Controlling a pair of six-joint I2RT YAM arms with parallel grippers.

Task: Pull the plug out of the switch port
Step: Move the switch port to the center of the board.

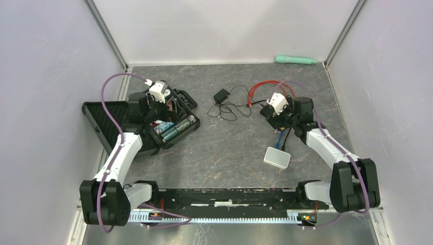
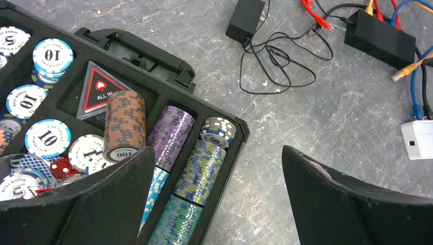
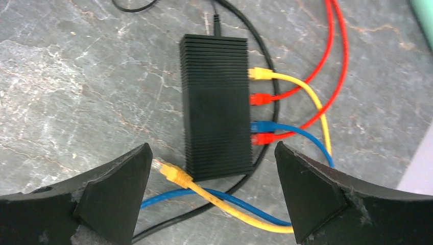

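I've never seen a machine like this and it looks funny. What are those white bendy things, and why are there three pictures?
Those are two robot arms on a table. Each ends in a claw. The big picture looks down from above. The other two come from small cameras on the wrists, so the dark shapes at the bottom are the claw's own fingers. The left claw is open over a case of poker chips. The right claw is open above a black switch box with yellow, red and blue plugs stuck in its side. A white box and a black adapter lie nearby. Nothing is held.
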